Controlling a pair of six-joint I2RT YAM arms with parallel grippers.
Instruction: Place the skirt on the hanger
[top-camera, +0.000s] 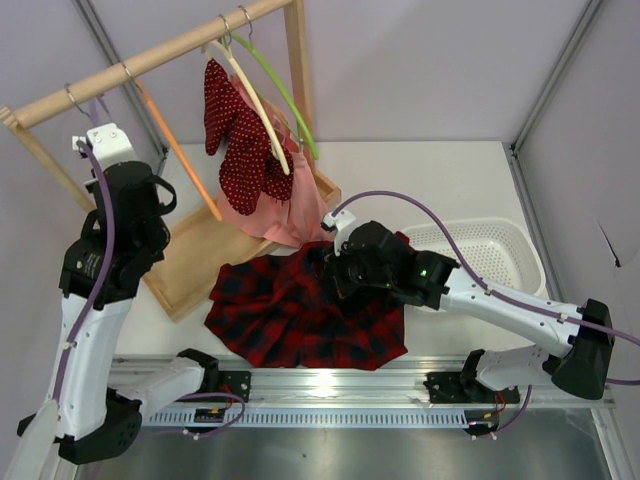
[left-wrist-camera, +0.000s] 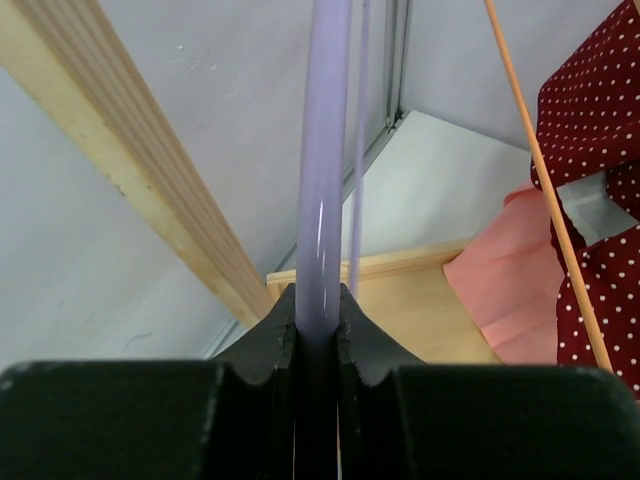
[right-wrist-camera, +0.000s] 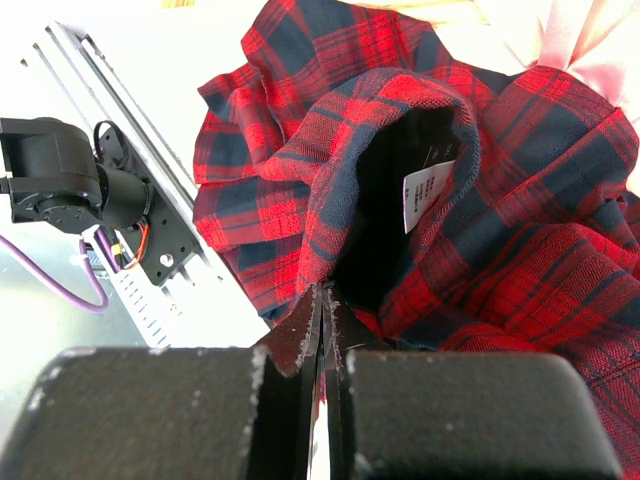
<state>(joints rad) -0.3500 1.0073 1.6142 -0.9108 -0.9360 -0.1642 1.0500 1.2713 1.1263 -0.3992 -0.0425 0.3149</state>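
Left pincer (left-wrist-camera: 320, 322) is up at the left end of the wooden rack (top-camera: 150, 60), clamping the hanger (left-wrist-camera: 325, 180). The jaws are closing tight on its lavender bar, which is running straight up out of the grip. The hanger's second thin bar is showing just right of the clamped one. The hook end is too small to make out from the top view.

Right pincer (right-wrist-camera: 322, 305) is sitting low over the counter (top-camera: 440, 180), jaws pinched together on a fold of the skirt (top-camera: 300, 315) at its waist edge. The waist opening is gaping just beyond the fingers, white label (right-wrist-camera: 430, 195) showing inside.

The skirt is lying spread on the counter, just in front of the rack's base and well apart from the hanger.

Orange hanger (top-camera: 180, 150), cream hanger (top-camera: 255, 105) and green hanger (top-camera: 285, 95) are hanging on the rail. Red dotted garment (top-camera: 240, 140) and pink garment (top-camera: 285, 205) are hanging below them. White basket (top-camera: 490, 250) is sitting right of the skirt.
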